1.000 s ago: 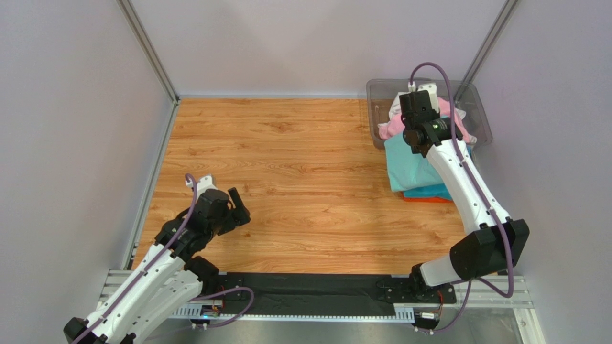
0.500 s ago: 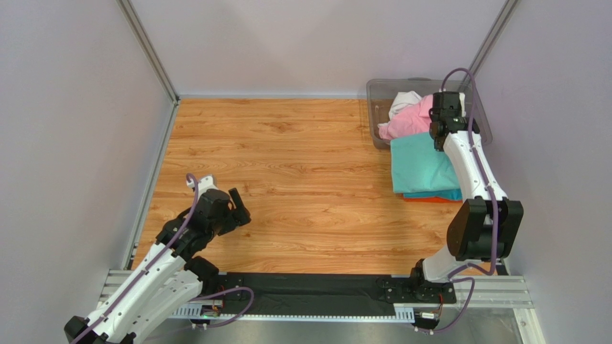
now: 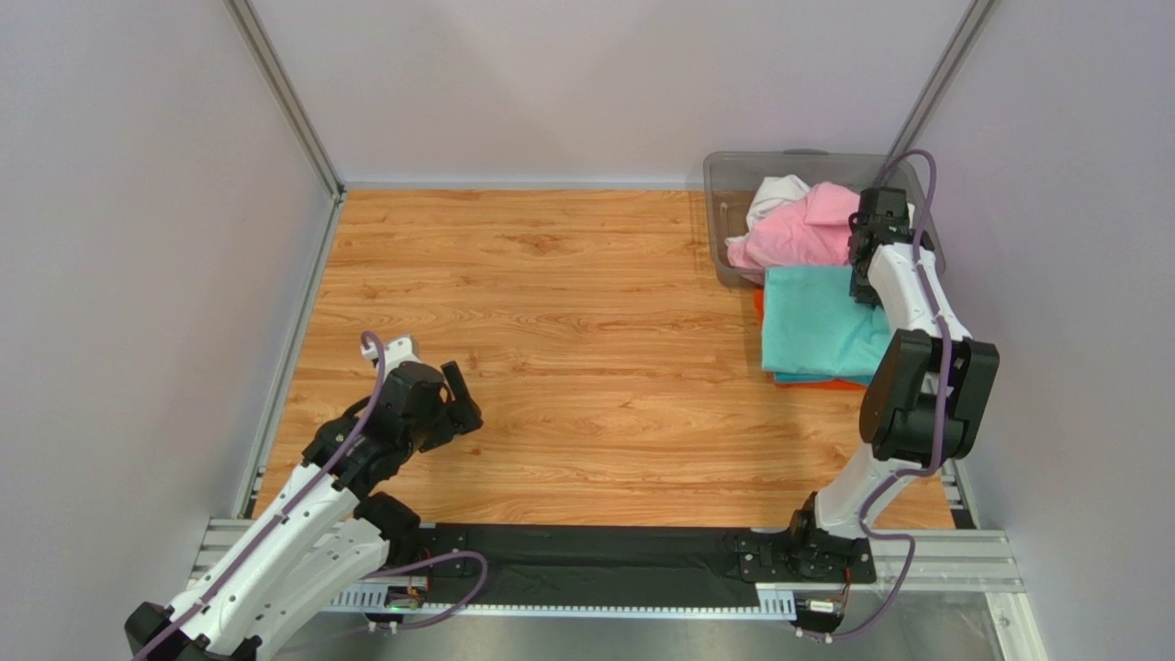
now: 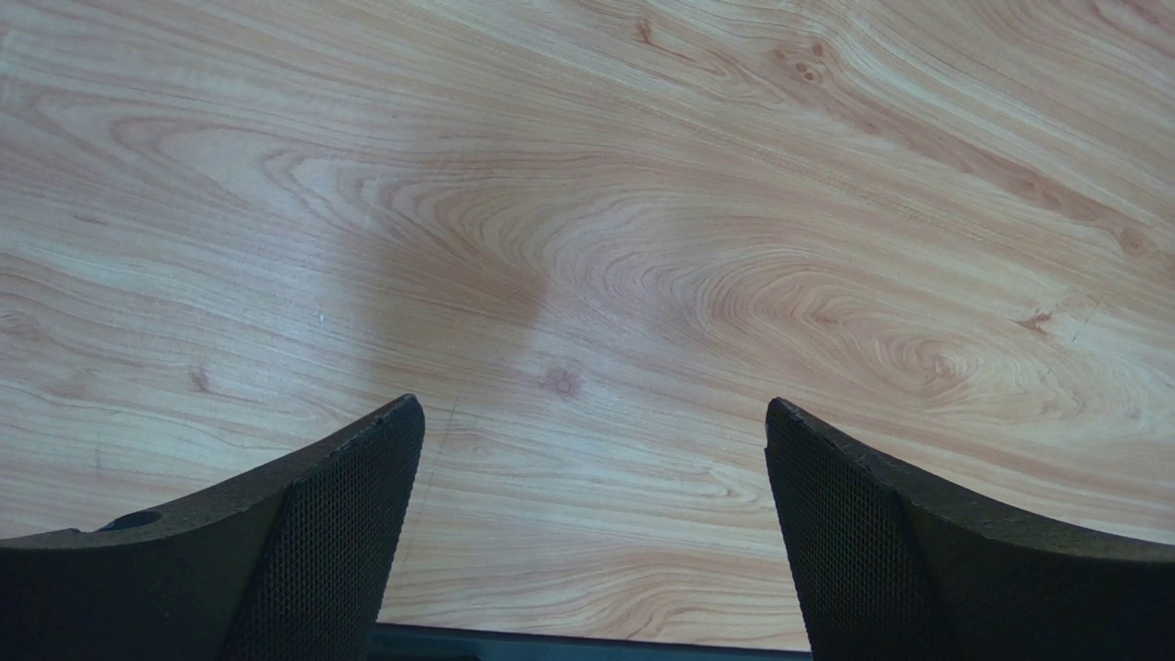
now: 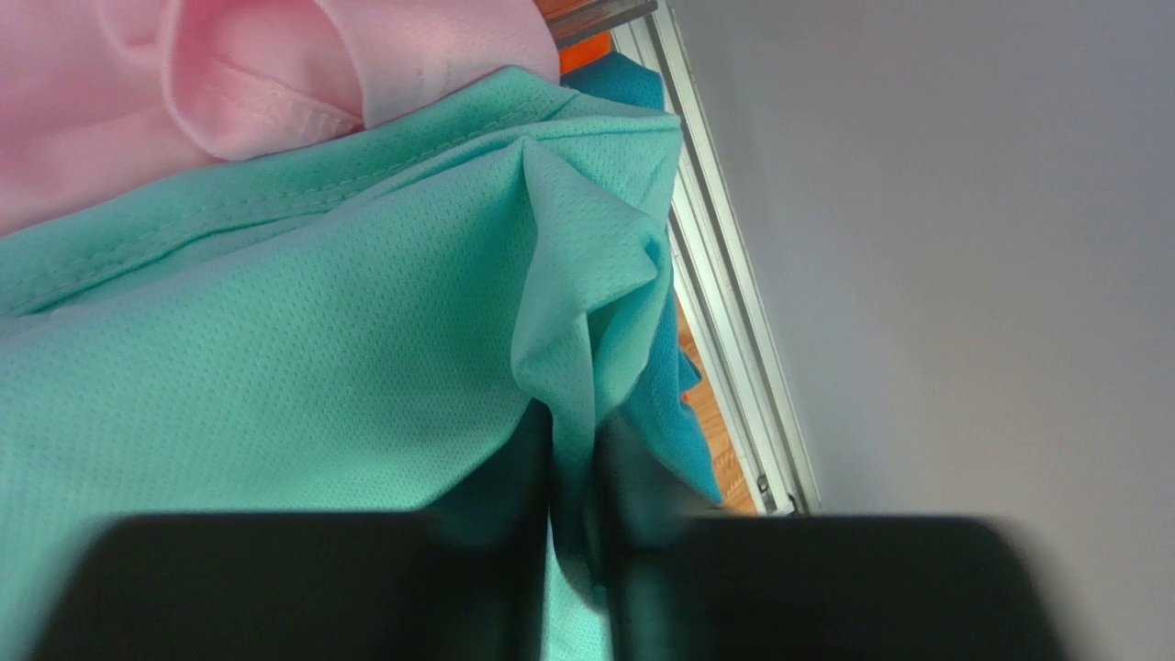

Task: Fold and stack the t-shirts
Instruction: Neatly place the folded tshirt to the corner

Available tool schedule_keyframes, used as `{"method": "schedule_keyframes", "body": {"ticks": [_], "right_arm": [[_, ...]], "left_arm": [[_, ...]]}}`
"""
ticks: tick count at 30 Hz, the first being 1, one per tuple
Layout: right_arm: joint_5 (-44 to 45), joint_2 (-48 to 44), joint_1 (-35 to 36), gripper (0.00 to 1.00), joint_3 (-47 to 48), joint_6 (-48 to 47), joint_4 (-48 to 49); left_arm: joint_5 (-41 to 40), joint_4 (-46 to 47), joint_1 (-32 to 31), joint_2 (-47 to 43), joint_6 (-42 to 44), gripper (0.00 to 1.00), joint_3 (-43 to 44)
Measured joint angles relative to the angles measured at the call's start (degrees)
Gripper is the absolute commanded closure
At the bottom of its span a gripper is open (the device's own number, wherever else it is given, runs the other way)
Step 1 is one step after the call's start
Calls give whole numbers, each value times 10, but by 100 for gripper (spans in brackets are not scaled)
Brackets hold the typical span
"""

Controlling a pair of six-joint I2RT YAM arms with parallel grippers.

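From above, the right gripper (image 3: 870, 276) has swung away from the pink t-shirt (image 3: 800, 227) towards the right edge of the frame within the last second. The mint green t-shirt (image 3: 821, 320) has slid that way with it, and its left edge now lies further right than it did. It rests folded and flat on the pile at the right side of the wooden table (image 3: 579, 303), with a teal blue t-shirt (image 3: 814, 375) and a sliver of an orange t-shirt (image 3: 828, 384) showing beneath it. To my eye the fold is done and this drag is squaring the shirt on the stack. The pink one and a white t-shirt (image 3: 775, 193) sit crumpled in the clear plastic bin (image 3: 728, 172) at the upper right, not yet folded. The left gripper (image 3: 458, 393) hovers at the lower left, well apart from all the cloth. Plain grey walls (image 3: 166, 207) close in the table on three sides.

The left wrist view shows only pale wood grain and a soft shadow, with the left gripper's two fingers (image 4: 345, 523) spread wide and nothing between them.

In the right wrist view the right gripper's jaws are pressed together on a puckered ridge of the mint green t-shirt's mesh cloth. Pink fabric lies at the upper left, teal blue and a spot of orange peep out behind, and an aluminium rail (image 5: 717, 276) runs along the grey wall.
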Motion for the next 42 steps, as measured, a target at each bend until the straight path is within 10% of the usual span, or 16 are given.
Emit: {"method": "schedule_keyframes", "body": {"ticks": [6,25,42], "right_arm": [[5,20,-16,0,0,19,11],[-132,-108,34,0,-45,77,51],[-229,14,35,0,-123,-9,177]], "left_arm": [[1,1,0,0,1,0,-2],[14,1,0,-1,1,0,-3],[15,2,0,0,1,0,-3]]}}
